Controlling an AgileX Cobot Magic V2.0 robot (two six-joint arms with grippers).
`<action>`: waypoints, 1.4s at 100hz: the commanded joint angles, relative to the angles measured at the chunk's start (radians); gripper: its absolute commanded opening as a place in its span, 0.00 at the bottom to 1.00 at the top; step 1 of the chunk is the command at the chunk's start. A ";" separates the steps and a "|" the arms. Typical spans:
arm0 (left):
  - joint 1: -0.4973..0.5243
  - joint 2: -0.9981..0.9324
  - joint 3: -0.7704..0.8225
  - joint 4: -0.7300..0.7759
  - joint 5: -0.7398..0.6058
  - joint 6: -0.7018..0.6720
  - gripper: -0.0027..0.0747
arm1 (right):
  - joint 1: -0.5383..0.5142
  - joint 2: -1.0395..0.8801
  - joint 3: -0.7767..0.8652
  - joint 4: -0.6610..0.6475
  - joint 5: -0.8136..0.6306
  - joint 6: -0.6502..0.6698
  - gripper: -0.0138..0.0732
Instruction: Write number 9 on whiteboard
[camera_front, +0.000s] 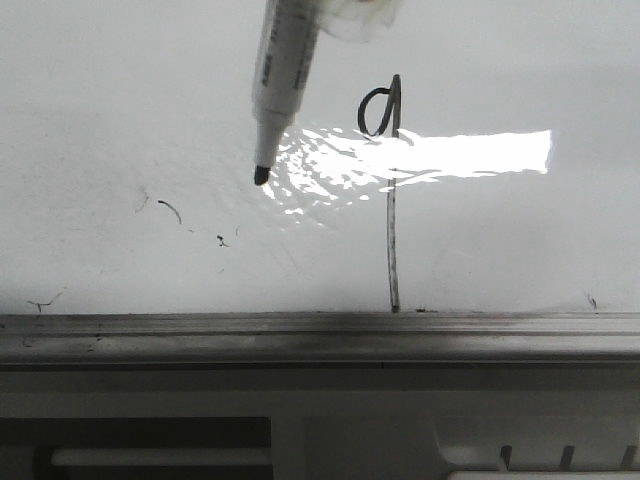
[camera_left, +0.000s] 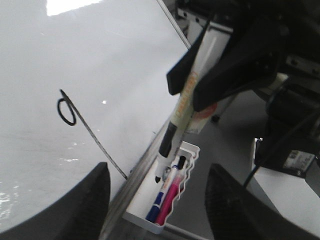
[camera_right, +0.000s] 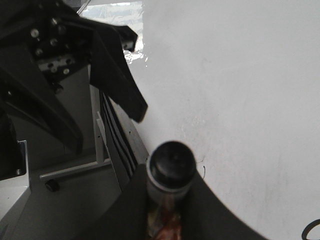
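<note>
**Number 9 drawn; marker lifted beside it**

Number 9 (camera_front: 388, 190) already stands on the whiteboard (camera_front: 120, 120): a small oval loop on top, a long thin stem running down almost to the grey ledge (camera_front: 300, 325).

Left end effector (camera_left: 157, 200) hangs with its fingers spread apart and nothing between them, the figure's stem just ahead of it in its wrist view. Below the ledge, a white tray (camera_left: 187, 167) holds spare pens.

Right end effector (camera_right: 167, 200) is clamped on the marker (camera_front: 283, 70), whose black tip points at the board just left of the figure's loop. Whether the tip touches the board cannot be told.

Risk, as I judge it: if the tip brushes the board while the arm pulls away, it would leave a stray stroke beside the figure. The stem is faint under the glare patch (camera_front: 450, 152), so a retrace might double the line.
</note>
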 joint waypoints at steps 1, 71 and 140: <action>-0.055 0.081 -0.023 -0.087 0.028 0.084 0.52 | 0.001 -0.009 -0.038 -0.010 -0.033 -0.012 0.07; -0.264 0.404 -0.035 -0.384 0.028 0.452 0.52 | 0.023 -0.009 -0.038 -0.010 0.079 -0.012 0.07; -0.264 0.404 -0.035 -0.384 0.098 0.492 0.01 | 0.038 -0.009 -0.038 -0.063 0.023 -0.012 0.07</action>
